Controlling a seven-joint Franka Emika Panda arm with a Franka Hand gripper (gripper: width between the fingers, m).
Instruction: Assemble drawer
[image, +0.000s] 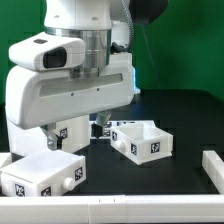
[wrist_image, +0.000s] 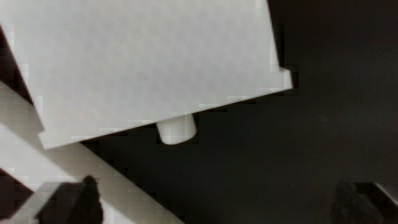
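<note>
— Well, what do we see at the bench?

— We see the arm (image: 75, 85) stooped over the dark table (image: 185, 185), its gripper (wrist_image: 217, 203) low and close to an open-topped tray (image: 140, 142) on the exterior view's right. The housing (image: 45, 172) sits behind the gripper on the exterior view's left, apart from that tray.

— And the fingers (wrist_image: 68, 200)?

— Spread wide, we note from the wrist view, with nothing between them. The same view shows a white panel (wrist_image: 151, 70), clear of both fingers, with a short knob (wrist_image: 175, 131) sticking out of one edge. We take it for an upturned tray's underside, though we cannot tell which tray.

— What worries us from here?

— The grip, mostly. We judge that a descent slightly off line would set a fingertip on the panel's edge instead of astride it and shove the piece across the smooth table. The knob looks small and slick, so a tray pinched there could swivel or slip out. We also see the arm's bulk close above the housing, and a wide swing could nudge it out of place.
</note>
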